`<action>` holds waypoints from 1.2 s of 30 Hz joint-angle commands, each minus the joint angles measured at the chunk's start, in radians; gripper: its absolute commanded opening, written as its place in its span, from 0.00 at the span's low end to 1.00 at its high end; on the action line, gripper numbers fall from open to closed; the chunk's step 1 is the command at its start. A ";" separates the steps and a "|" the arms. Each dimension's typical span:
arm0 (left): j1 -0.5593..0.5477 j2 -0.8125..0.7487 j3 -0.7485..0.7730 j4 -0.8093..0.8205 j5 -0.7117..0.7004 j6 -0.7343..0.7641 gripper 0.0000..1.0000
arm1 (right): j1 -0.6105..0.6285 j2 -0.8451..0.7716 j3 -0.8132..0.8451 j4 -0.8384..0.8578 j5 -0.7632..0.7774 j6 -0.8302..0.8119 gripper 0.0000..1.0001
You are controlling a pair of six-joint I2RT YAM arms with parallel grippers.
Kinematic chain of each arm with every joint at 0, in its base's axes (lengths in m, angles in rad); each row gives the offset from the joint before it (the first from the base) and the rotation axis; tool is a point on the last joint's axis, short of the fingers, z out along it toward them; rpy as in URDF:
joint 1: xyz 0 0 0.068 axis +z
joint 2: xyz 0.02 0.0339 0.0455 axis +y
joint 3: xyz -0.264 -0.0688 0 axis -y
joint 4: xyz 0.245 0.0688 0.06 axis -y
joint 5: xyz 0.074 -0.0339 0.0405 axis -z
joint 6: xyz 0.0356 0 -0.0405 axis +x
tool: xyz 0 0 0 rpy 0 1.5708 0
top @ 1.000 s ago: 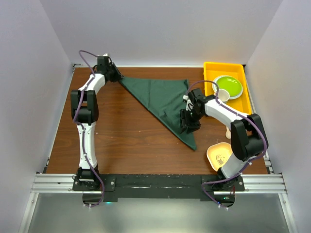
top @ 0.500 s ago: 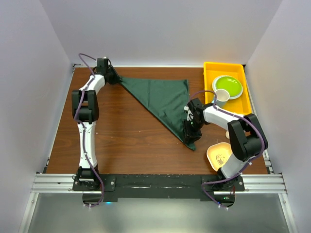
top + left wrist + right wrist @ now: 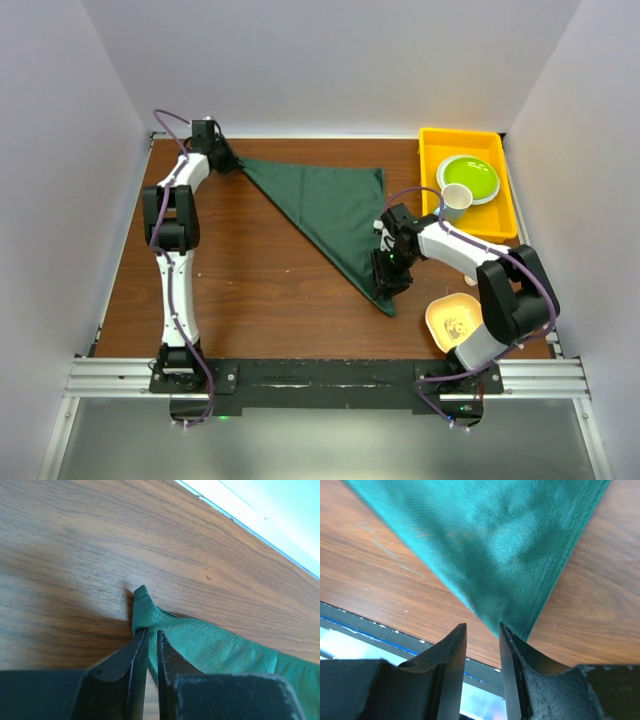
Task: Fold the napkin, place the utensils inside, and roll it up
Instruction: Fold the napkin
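Observation:
The dark green napkin [image 3: 335,205] lies folded into a triangle on the wooden table, one point at the far left and one at the near right. My left gripper [image 3: 150,636] is at the far-left corner, shut on the napkin [image 3: 210,645], whose tip sticks out past the fingertips. Over the near-right tip hangs my right gripper [image 3: 482,630], its jaws a finger's width apart. The napkin [image 3: 490,545] ends at the mouth of that gap, with nothing between the jaws. A small pale bit [image 3: 468,280] beside the right forearm may be the utensils; too little shows to tell.
A yellow tray [image 3: 507,215] at the far right holds a green plate [image 3: 470,177] and a white cup [image 3: 457,200]. A beige bowl [image 3: 452,320] sits at the near right by the right arm's base. White walls enclose the table.
The whole napkin has shifted a little left with the left gripper. The right gripper has moved along the cloth toward the near tip, and its jaws have narrowed.

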 commanded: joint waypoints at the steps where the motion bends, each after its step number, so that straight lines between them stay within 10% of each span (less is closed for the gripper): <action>1: 0.013 -0.054 0.030 -0.003 0.004 0.020 0.18 | 0.000 -0.058 0.045 -0.035 0.029 -0.007 0.37; 13: 0.021 -0.003 0.049 0.008 0.016 0.038 0.18 | 0.000 -0.097 -0.172 0.065 0.012 0.045 0.36; 36: 0.052 -0.006 0.052 0.091 0.062 -0.093 0.19 | -0.052 0.046 0.183 -0.017 -0.004 -0.001 0.42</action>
